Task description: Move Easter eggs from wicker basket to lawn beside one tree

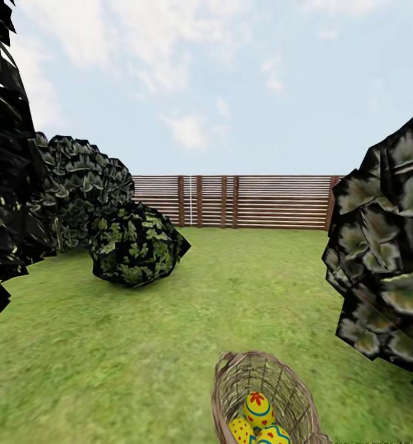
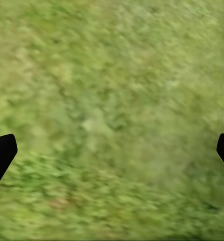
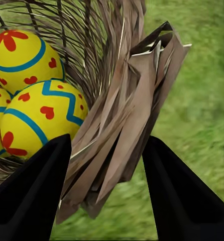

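The lawn (image 1: 169,333) is blurry green grass with yellowish patches, running back to a slatted wooden fence (image 1: 231,201) under a pale, cloudy sky. Dark blocky bushes (image 1: 138,246) stand on the grass in front of the fence, and more dark foliage (image 1: 385,259) rises beyond the wicker basket (image 1: 262,388).

The basket is held up above the lawn on the near side, far from the fence. The three Easter eggs (image 1: 258,410) lie inside it, packed together and touching, yellow with blue bands and red marks.

In its wrist view, the right gripper (image 3: 107,165) straddles the basket's woven rim wall, one dark finger (image 3: 36,196) on the egg side, the other on the grass side; the jaws stand narrowly apart around the wicker, and they hold it.

The left gripper (image 2: 112,150) hangs over bare grass, its fingertips (image 2: 1,153) spread wide, nothing between them.
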